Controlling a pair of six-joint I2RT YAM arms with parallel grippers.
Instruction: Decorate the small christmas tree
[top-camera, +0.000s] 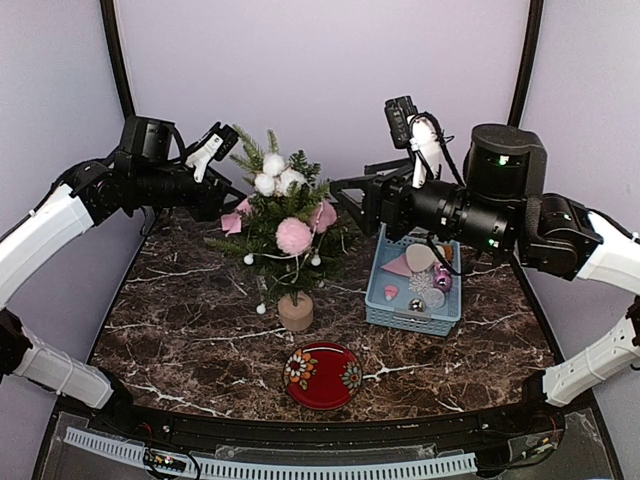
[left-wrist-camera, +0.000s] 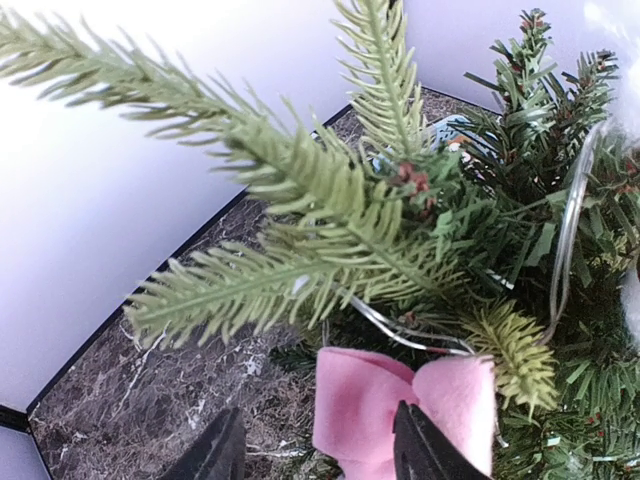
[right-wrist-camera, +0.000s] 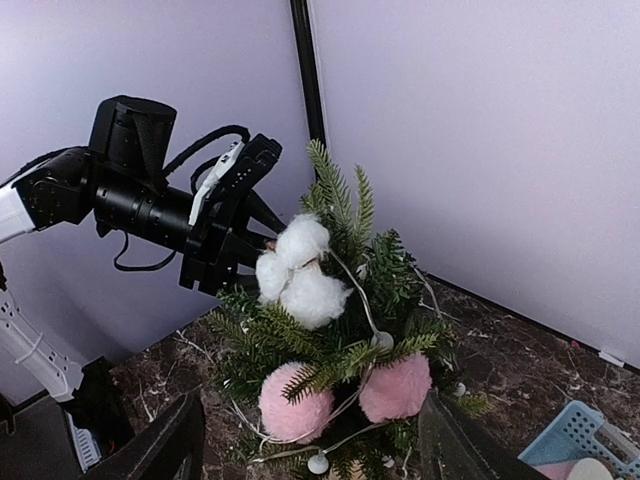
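The small christmas tree stands on its wood stump mid-table, with white cotton balls, two pink pom-poms and a bead string on it. My left gripper is at the tree's upper left. In the left wrist view it is open, and a pink felt bow sits on the branches between its fingers, against the right finger. My right gripper hovers at the tree's right. It is open and empty, facing the tree.
A blue basket with several ornaments stands right of the tree. A red flowered plate lies in front of the stump. The marble table is bounded by purple walls behind and at both sides.
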